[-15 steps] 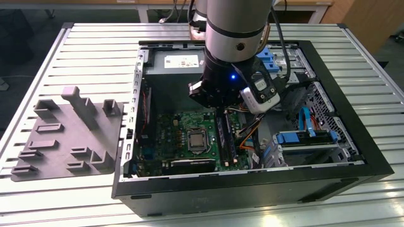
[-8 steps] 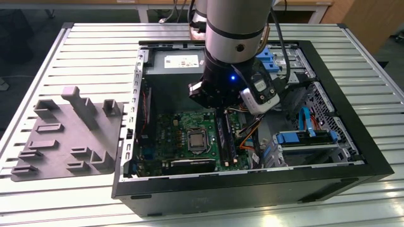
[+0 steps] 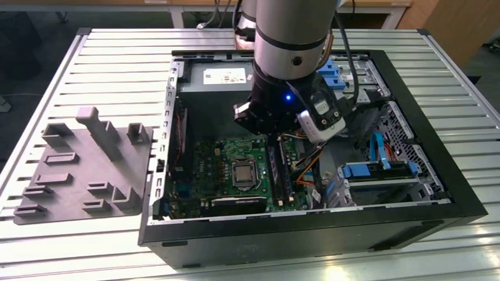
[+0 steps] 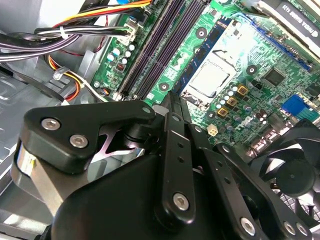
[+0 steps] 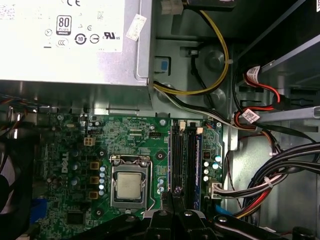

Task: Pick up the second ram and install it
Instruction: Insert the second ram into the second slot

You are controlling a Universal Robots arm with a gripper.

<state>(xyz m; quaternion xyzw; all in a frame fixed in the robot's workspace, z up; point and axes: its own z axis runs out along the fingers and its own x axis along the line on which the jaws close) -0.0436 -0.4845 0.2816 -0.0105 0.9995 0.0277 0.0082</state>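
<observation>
My gripper hangs inside the open computer case, just above the motherboard. Its two black fingers are pressed together, and I see nothing between them. In both wrist views the fingertips point at the near end of the long black memory slots. In the exterior view a long dark strip runs along these slots below the gripper. I cannot tell whether it is the second ram or a bare slot.
A grey moulded tray with upright posts lies outside the case, on the exterior view's left. Around the slots are the processor socket, the power supply, cable bundles, a fan and blue drive brackets.
</observation>
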